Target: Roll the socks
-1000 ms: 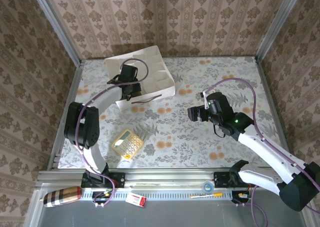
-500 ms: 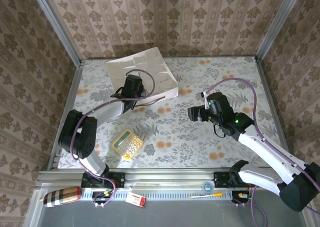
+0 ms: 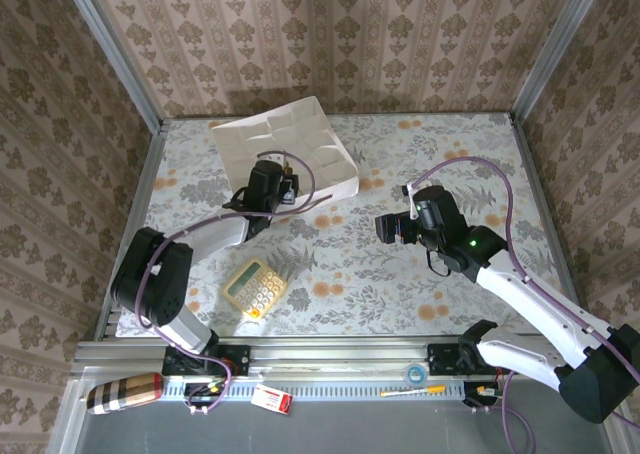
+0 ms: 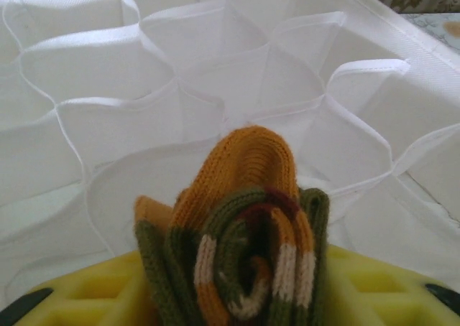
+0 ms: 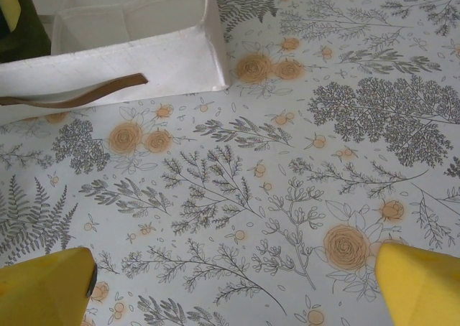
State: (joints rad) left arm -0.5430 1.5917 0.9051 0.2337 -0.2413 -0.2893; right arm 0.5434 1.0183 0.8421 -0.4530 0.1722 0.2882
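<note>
A rolled olive sock with orange toe and striped cuff stands between the yellow fingers of my left gripper. It touches both of them, and how tightly is unclear. It sits just in front of the cells of a white honeycomb organizer, which lies flat at an angle at the back left. A brown-and-tan case lies on the rail at the near left. My right gripper hovers open over the bare floral cloth with nothing between its fingers.
A yellow calculator lies on the cloth in front of the left arm. The organizer's front wall carries a brown strap handle. Small items, including blue tape, lie on the near rail. Metal frame posts edge the table.
The left gripper has drawn back toward the near side and right, and the organizer has barely moved. The right arm has not moved.
</note>
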